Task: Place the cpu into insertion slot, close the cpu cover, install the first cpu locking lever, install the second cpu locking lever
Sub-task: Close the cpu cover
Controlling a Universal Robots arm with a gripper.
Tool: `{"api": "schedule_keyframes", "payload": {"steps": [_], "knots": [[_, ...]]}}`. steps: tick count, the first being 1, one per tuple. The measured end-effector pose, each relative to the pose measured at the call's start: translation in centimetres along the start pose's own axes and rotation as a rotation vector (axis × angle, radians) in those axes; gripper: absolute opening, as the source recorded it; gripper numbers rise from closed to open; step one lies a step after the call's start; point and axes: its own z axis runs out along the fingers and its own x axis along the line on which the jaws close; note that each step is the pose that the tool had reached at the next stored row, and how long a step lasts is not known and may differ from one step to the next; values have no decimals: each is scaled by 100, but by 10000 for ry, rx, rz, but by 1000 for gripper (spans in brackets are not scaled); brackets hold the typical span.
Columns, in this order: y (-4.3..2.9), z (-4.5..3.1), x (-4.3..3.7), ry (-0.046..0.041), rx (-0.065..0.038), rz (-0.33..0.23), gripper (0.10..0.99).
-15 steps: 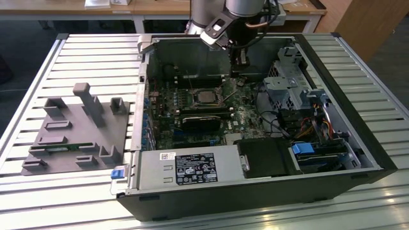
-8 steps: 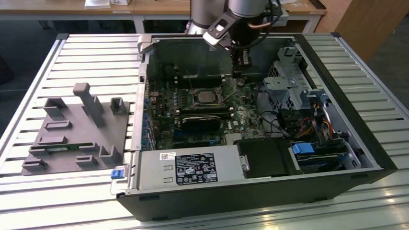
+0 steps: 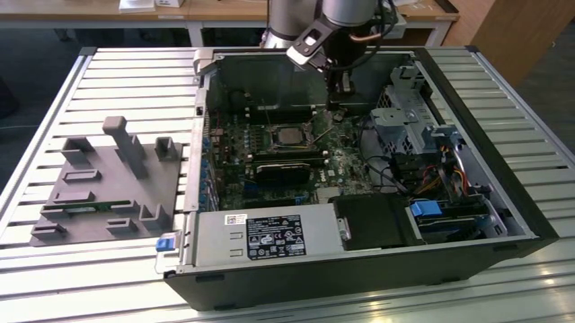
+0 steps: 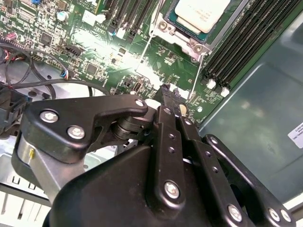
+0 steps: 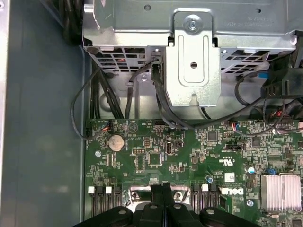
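Observation:
The cpu (image 3: 289, 136) lies pale and square in the insertion slot (image 3: 272, 139) on the green board inside the open case. In the second wrist view the cpu (image 4: 201, 12) has the silvery cpu cover (image 4: 188, 41) lying flat around its edge. Two thin wire locking levers (image 4: 197, 75) run from the socket's corners towards my fingers; I cannot tell whether they are latched. My gripper (image 3: 338, 106) hangs just above the board, to the exterior view's right of the socket and slightly behind it. Its black fingertips (image 4: 166, 92) are shut with nothing between them, as the gripper (image 5: 164, 190) also appears in the first wrist view.
Black memory slots (image 4: 246, 47) run beside the socket. A metal drive cage (image 5: 194, 66) with black cables (image 5: 163, 109) stands past the board's edge. The case wall (image 3: 209, 87) and power supply (image 3: 269, 232) box the board in. A grey fixture (image 3: 112, 182) sits on the slatted table.

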Motion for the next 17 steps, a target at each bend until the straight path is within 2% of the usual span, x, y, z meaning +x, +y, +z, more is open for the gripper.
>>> {"api": "schedule_keyframes", "payload": {"steps": [17], "knots": [[75,84,6,0,-1,1,106]]}}
